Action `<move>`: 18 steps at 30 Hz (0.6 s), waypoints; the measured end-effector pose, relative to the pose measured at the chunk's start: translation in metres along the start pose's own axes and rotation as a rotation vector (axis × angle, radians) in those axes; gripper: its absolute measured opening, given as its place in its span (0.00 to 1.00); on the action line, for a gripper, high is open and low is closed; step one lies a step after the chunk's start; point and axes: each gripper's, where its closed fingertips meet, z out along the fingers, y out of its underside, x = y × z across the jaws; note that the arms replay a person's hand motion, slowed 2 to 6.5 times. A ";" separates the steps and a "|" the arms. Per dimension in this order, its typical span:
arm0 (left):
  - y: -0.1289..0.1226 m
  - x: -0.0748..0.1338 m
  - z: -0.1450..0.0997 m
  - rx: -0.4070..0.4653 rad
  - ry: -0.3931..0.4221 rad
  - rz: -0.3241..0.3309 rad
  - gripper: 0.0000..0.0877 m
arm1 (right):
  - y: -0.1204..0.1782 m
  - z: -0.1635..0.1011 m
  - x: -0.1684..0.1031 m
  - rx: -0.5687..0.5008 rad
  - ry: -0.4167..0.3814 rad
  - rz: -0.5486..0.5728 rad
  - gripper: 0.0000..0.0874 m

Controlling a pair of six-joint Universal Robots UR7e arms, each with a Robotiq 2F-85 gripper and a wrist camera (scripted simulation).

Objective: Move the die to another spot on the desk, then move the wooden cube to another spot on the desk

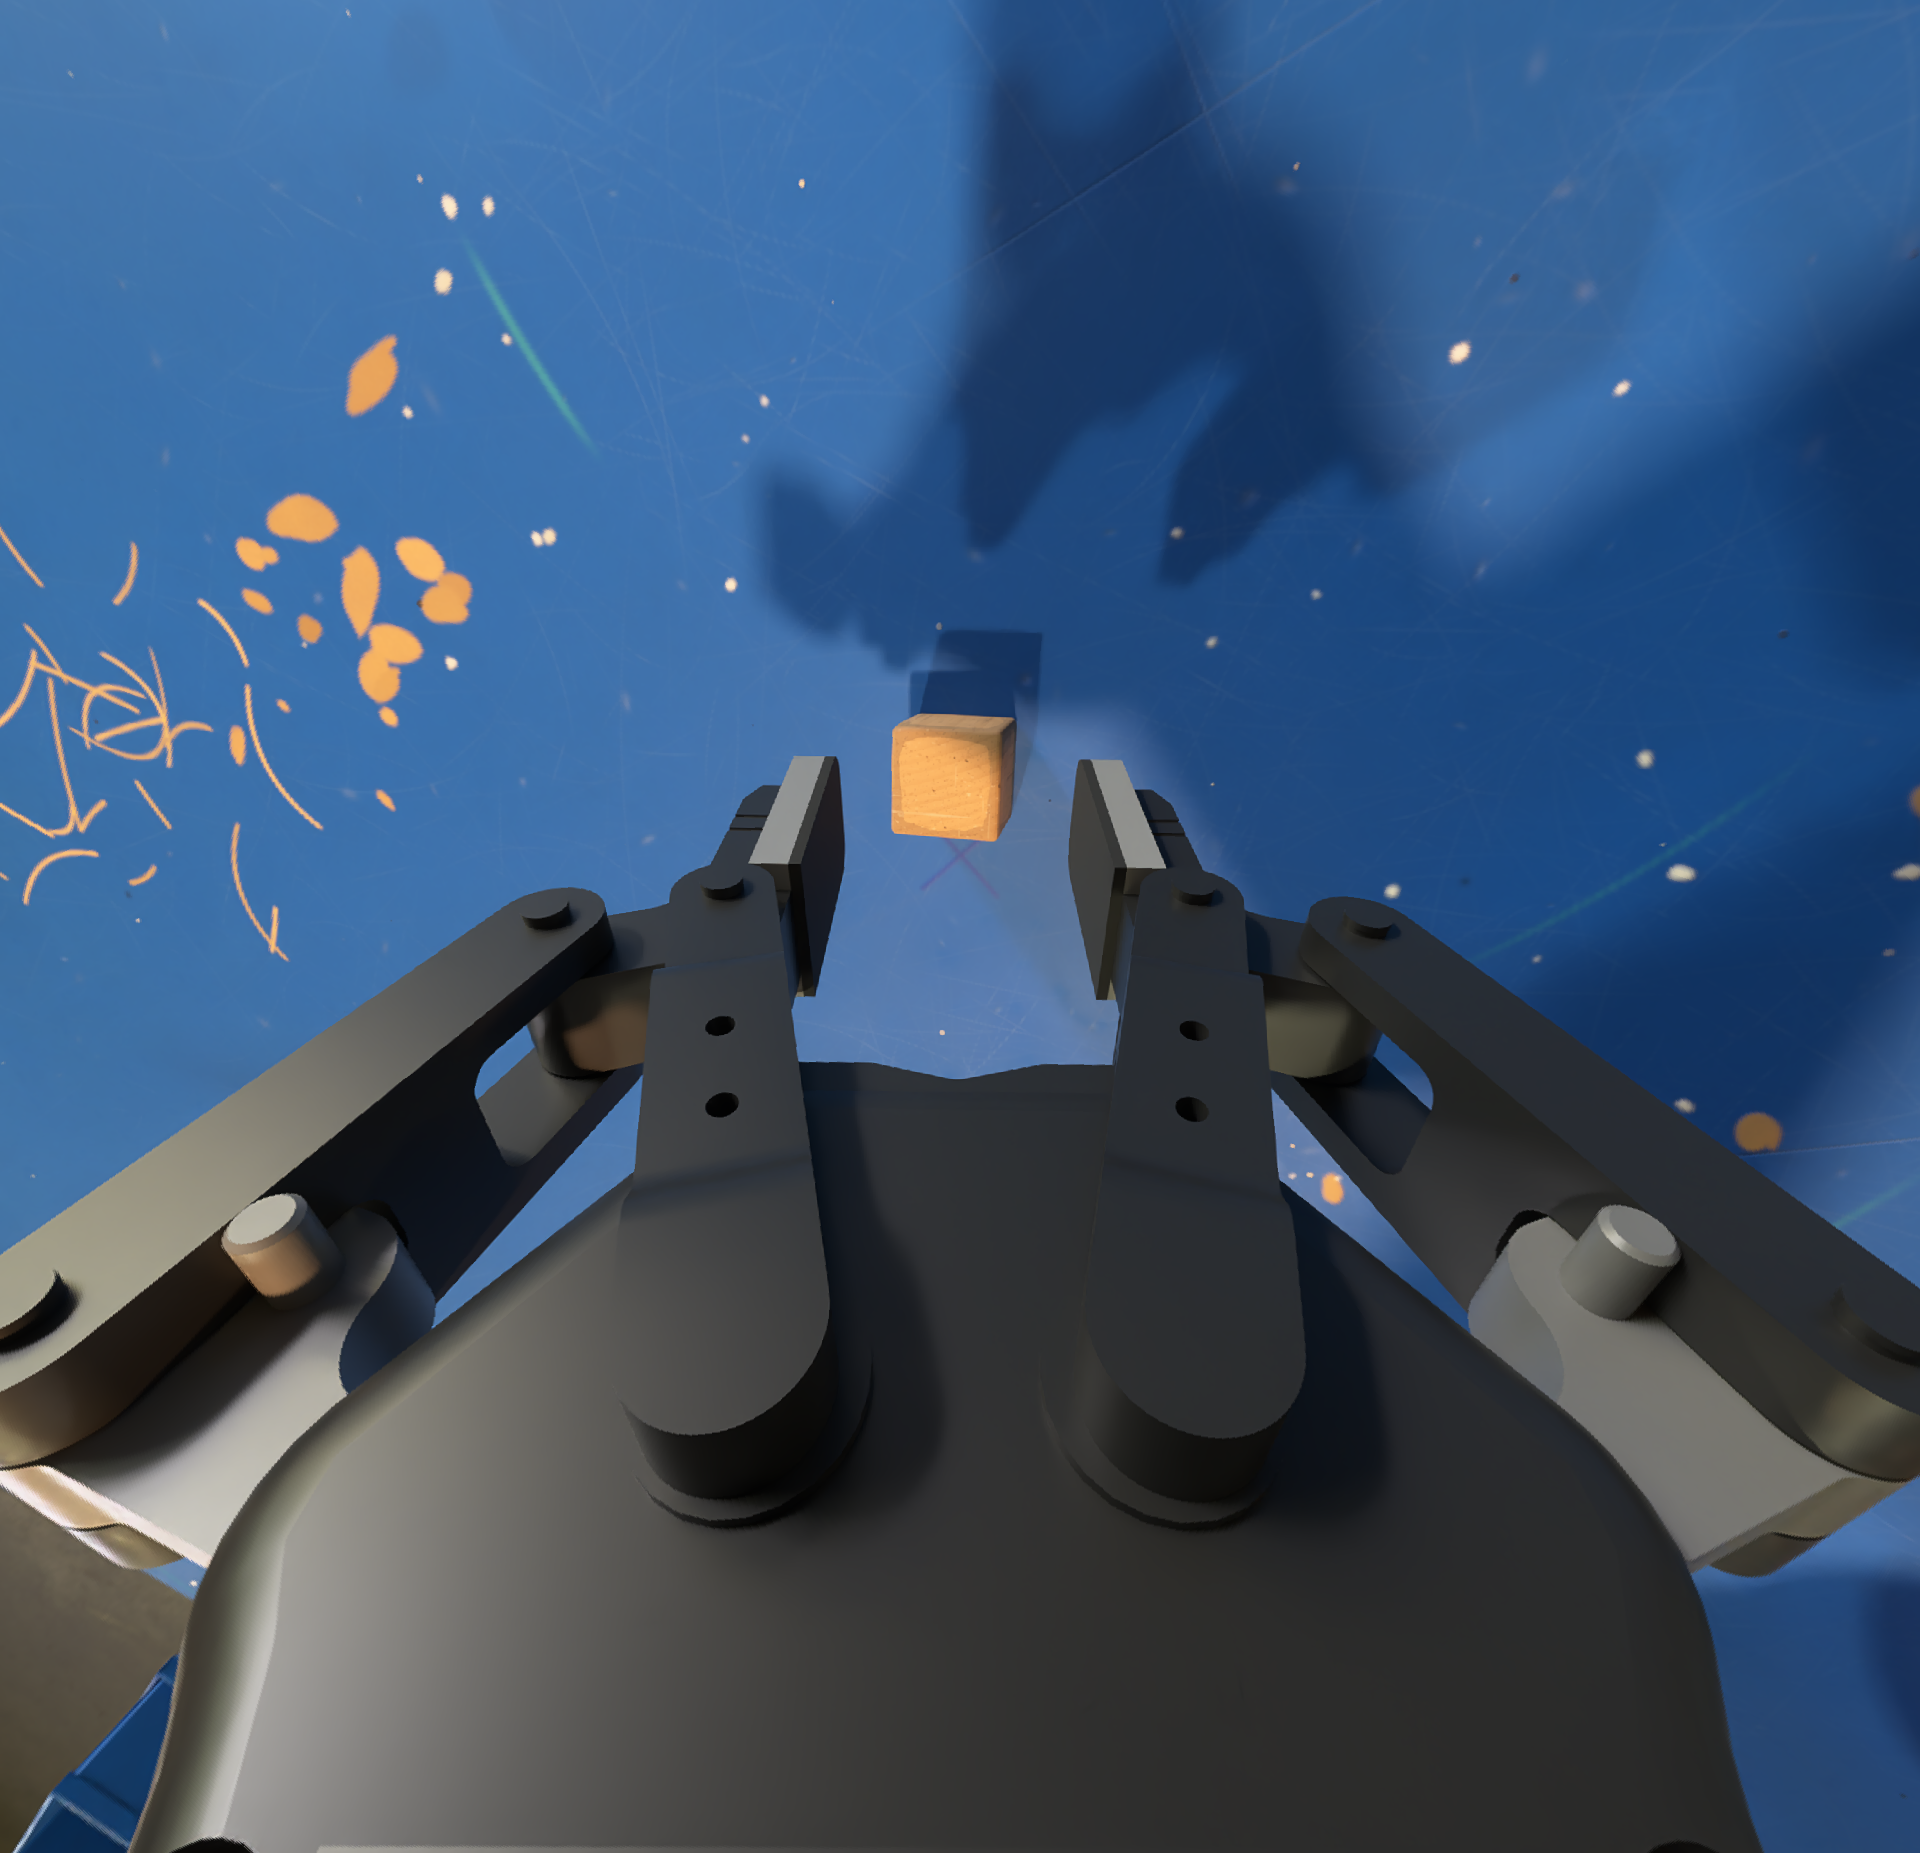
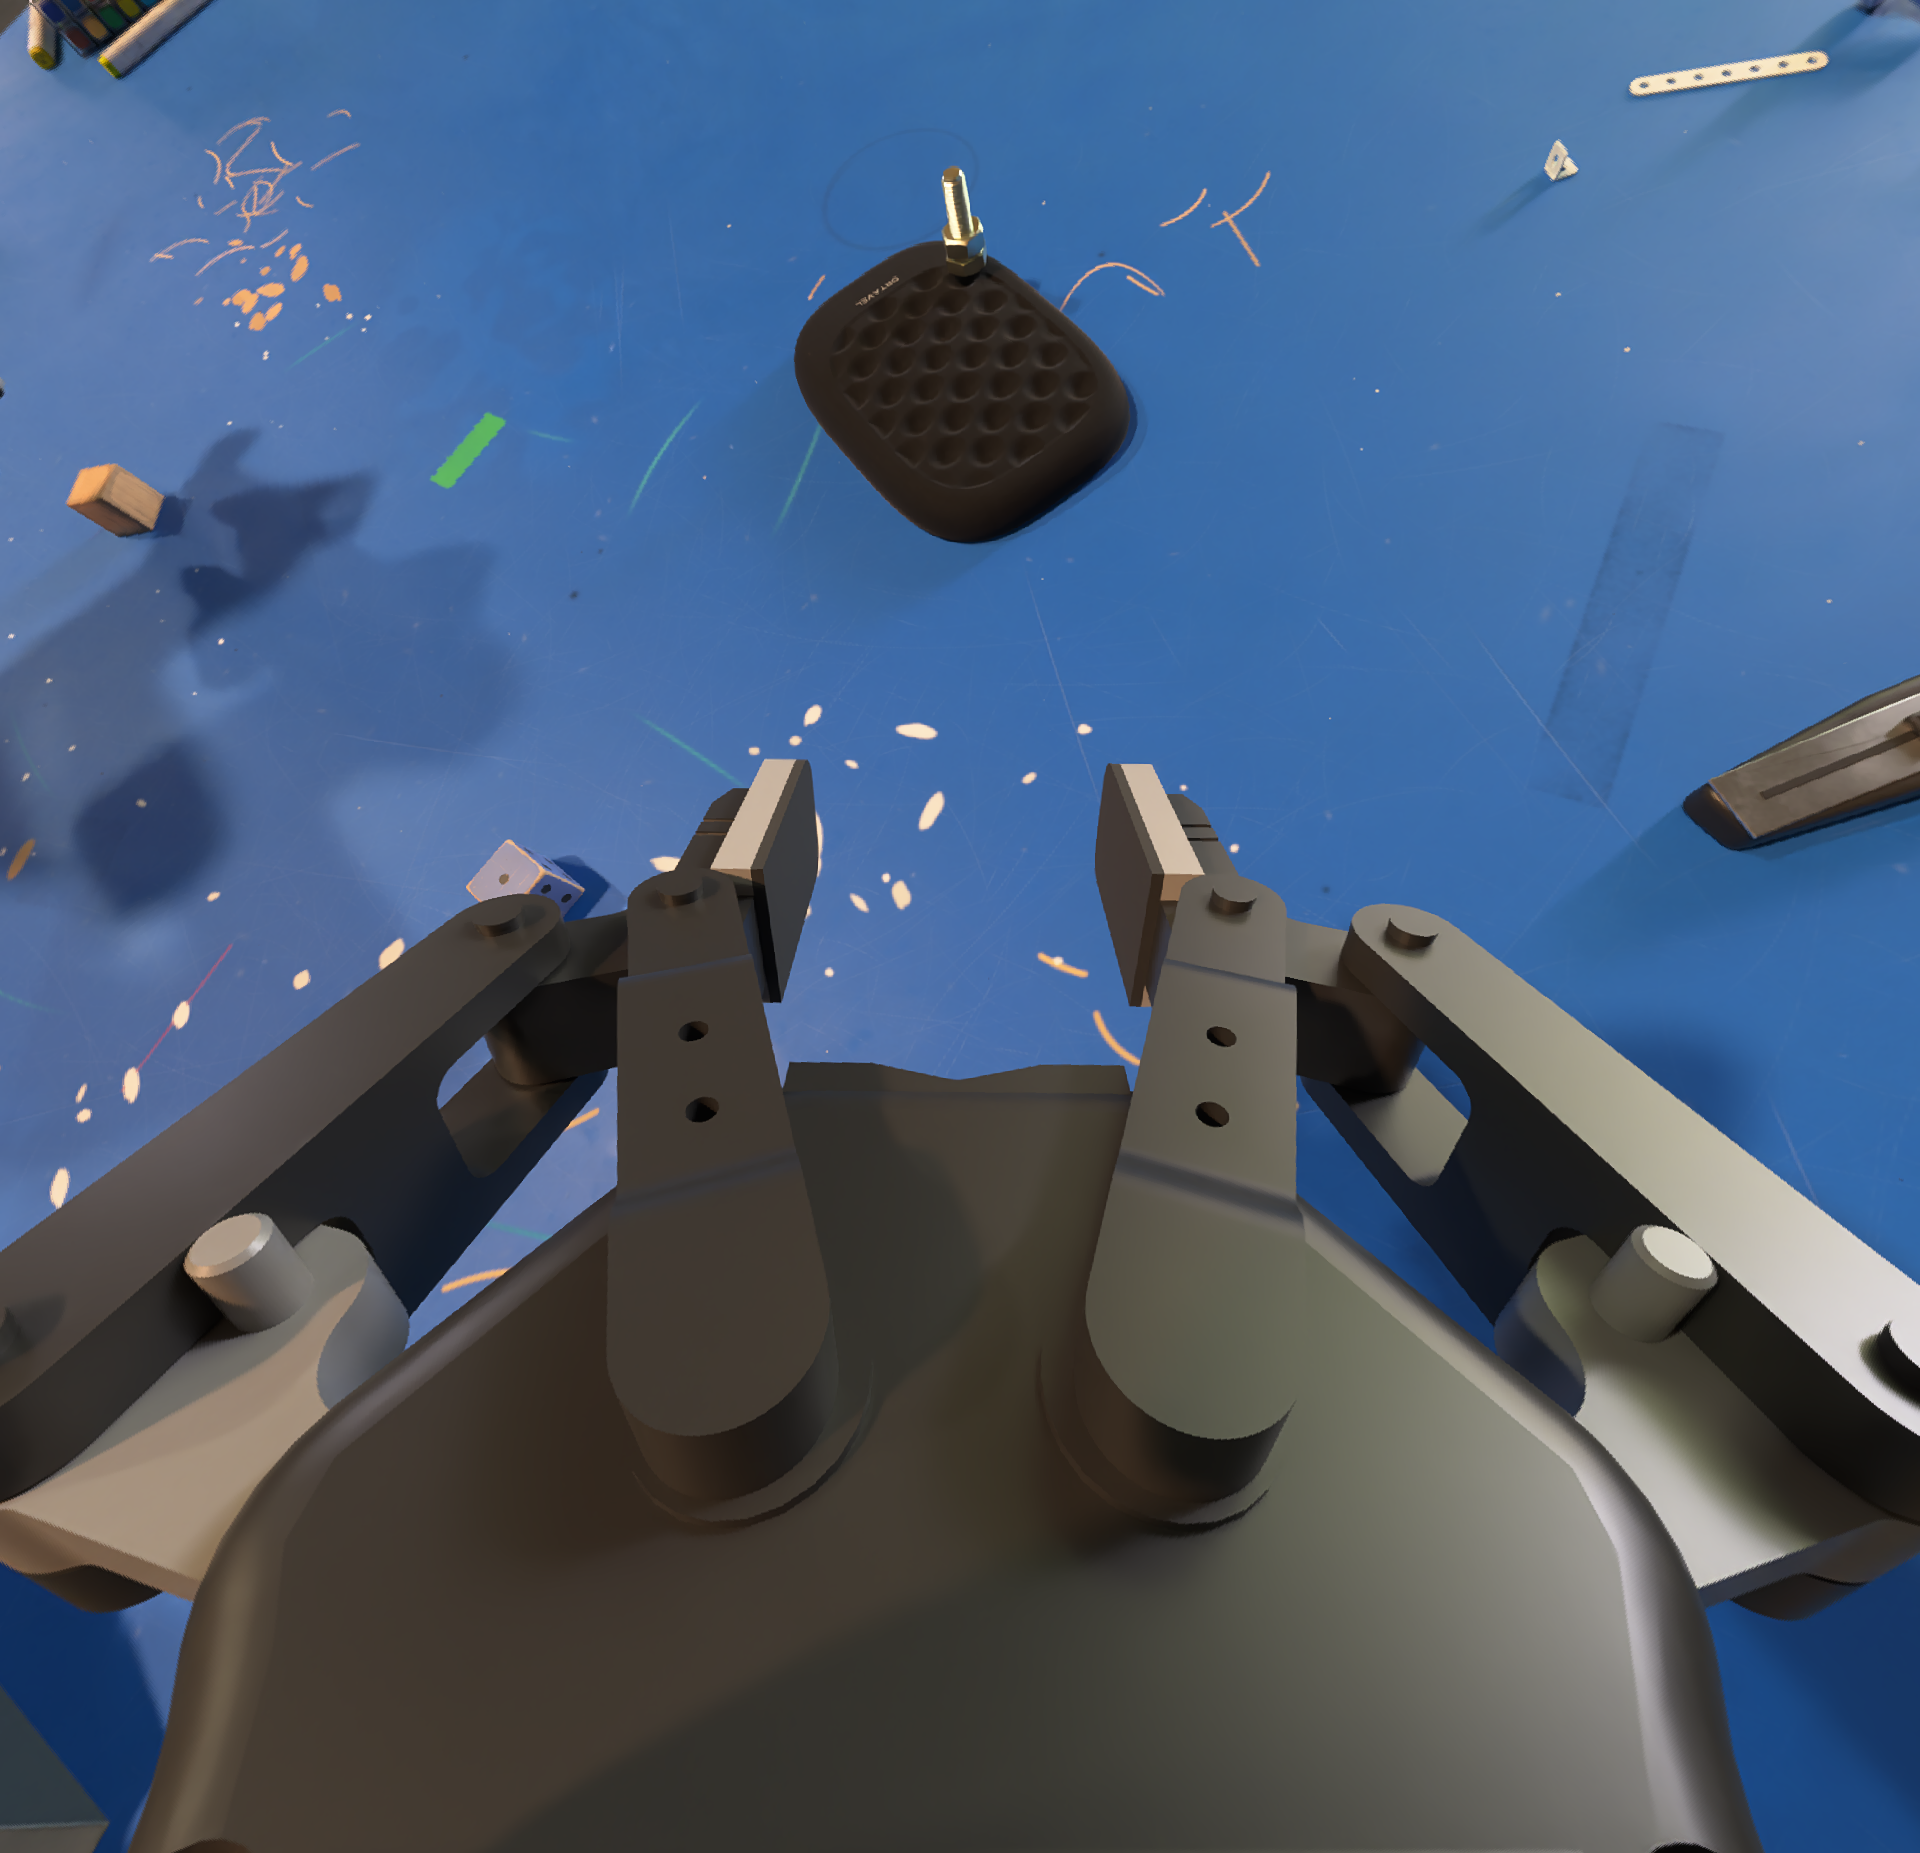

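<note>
Wooden cube (image 1: 952,777): sits on the blue desk (image 1: 1351,712), just ahead of the left gripper (image 1: 956,816) and lined up with the gap between its fingertips; seen small at far left in the right wrist view.
Die (image 2: 525,873): white with dark pips, on the desk just beside the right gripper's outer linkage, left of its fingers, partly hidden by that linkage.
Left gripper: jaws spread wide, nothing between the pads; height above the desk hard to judge.
Right gripper (image 2: 956,837): jaws spread wide, empty, over bare desk flecked with pale spots.
Step, as judged: die looks already set aside; cube pick-up not yet made.
Risk, nudge: a fingertip landing on the cube's top edge would tip or skate it away; cause, slight sideways offset on descent.
Risk, slip: closing too high grips only the upper edge, so the cube could pivot out.
Clutter: black dimpled pad (image 2: 961,390) with brass bolt (image 2: 958,216), well apart from the cube.
</note>
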 end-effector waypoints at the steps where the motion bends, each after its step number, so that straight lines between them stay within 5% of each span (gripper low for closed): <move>1: 0.001 -0.001 0.002 -0.008 -0.002 0.002 0.46 | 0.000 0.000 0.000 -0.002 0.000 0.000 0.56; 18: 0.009 0.000 0.022 -0.095 0.032 0.008 0.46 | 0.006 0.004 0.002 -0.028 0.004 0.001 0.56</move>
